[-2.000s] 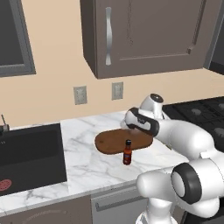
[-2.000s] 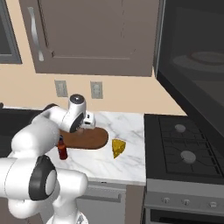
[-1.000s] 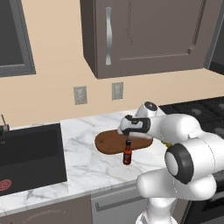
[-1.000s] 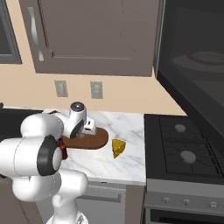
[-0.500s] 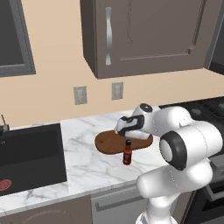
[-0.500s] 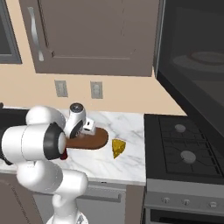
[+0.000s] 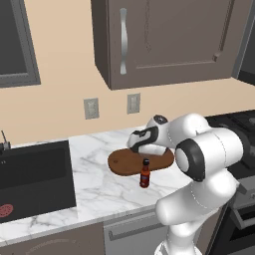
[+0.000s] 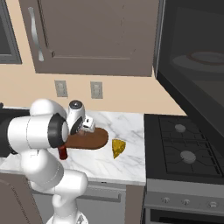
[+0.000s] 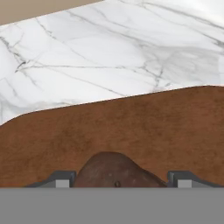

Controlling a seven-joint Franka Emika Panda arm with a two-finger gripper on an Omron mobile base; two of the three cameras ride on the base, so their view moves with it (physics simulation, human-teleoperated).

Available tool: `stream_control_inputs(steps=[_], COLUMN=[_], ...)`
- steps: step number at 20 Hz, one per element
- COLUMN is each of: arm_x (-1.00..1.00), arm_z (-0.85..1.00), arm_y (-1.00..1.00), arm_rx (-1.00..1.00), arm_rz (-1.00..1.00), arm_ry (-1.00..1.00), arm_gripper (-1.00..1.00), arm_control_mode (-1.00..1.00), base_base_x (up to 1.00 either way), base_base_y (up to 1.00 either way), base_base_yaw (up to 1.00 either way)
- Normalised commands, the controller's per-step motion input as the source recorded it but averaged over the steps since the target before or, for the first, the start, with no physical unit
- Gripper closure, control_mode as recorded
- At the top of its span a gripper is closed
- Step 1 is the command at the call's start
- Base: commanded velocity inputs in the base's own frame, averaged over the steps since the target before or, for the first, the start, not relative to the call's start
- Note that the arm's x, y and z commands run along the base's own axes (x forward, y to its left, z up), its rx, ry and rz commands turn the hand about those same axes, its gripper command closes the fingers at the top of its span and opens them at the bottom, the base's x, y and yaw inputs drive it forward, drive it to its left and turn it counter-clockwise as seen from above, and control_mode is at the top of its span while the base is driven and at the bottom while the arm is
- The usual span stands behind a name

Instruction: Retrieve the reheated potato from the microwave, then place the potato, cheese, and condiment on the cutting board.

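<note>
The potato is a brown lump between my two fingertips, which touch its sides. It sits low over the reddish-brown cutting board, close to or resting on the wood. My gripper hangs over the board on the marble counter, and also appears here. The condiment bottle stands upright at the board's front edge, off the board. The yellow cheese wedge lies on the counter right of the board. The microwave hangs at the upper right.
A dark sink is set into the counter at the left. The stove with its burners stands right of the counter. Brown wall cabinets hang above, with two outlets on the wall behind.
My hand has come down and moved left over the cutting board, carrying the potato low to the wood. The bottle and cheese have not moved.
</note>
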Motion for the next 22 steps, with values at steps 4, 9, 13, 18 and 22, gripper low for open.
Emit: stream_control_inputs(steps=[4, 9, 13, 18, 22], arm_x=[0.09, 0.00, -0.13, -0.20, -0.37], arm_z=[-0.15, -0.01, 0.00, 0.06, 0.26], arm_y=[0.08, 0.00, 0.00, 0.00, -0.05], arm_rx=[0.00, 0.00, 0.00, 0.00, 0.00], arm_rz=[-0.04, -0.04, -0.04, -0.04, -0.04], arm_ry=[0.00, -0.01, -0.09, -0.12, -0.17], arm_gripper=[-1.00, -1.00, -1.00, -1.00, -1.00], arm_control_mode=[-1.00, -1.00, -1.00, -1.00, -1.00], base_base_x=[0.00, 0.00, 0.00, 0.00, 0.00], base_base_y=[0.00, 0.00, 0.00, 0.00, 0.00], base_base_yaw=[0.00, 0.00, 0.00, 0.00, 0.00])
